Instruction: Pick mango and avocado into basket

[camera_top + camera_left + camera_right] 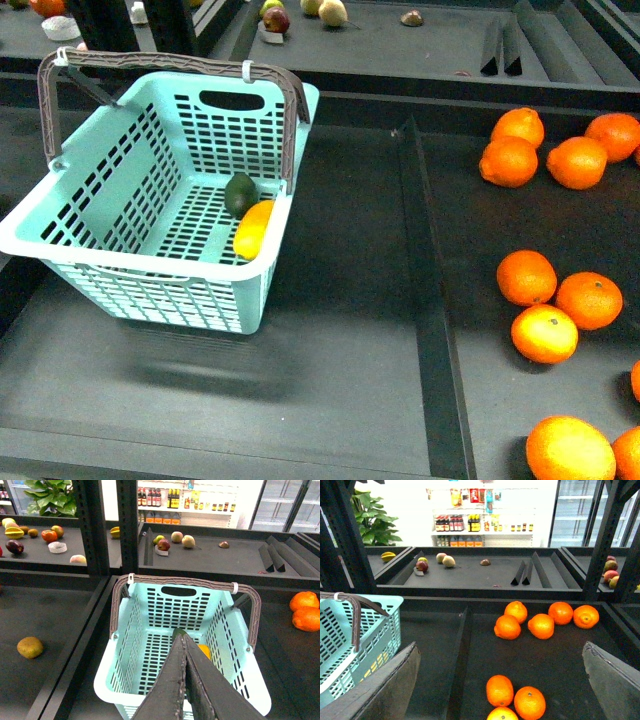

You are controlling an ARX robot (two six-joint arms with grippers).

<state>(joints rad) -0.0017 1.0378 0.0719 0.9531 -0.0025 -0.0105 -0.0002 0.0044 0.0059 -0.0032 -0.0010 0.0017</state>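
Observation:
The turquoise basket [150,200] stands on the dark shelf at the left, its brown handles raised. Inside it, against the right wall, lie the dark green avocado [240,193] and the yellow mango [253,229], touching each other. In the left wrist view my left gripper [184,642] is shut and empty, hovering above the basket [150,625]; its fingers hide most of the avocado [178,631] and the mango [204,651]. My right gripper [502,680] is open, with nothing between its fingers, above the oranges [515,697]. The basket's corner [350,645] shows beside it. Neither arm appears in the front view.
Several oranges [545,300] lie in the right compartment behind a low divider ridge [425,280]. A brown fruit [30,647] lies on the shelf left of the basket. The back shelf holds mixed fruit [170,540] and black dividers [505,45]. Dark uprights [127,525] frame the shelves.

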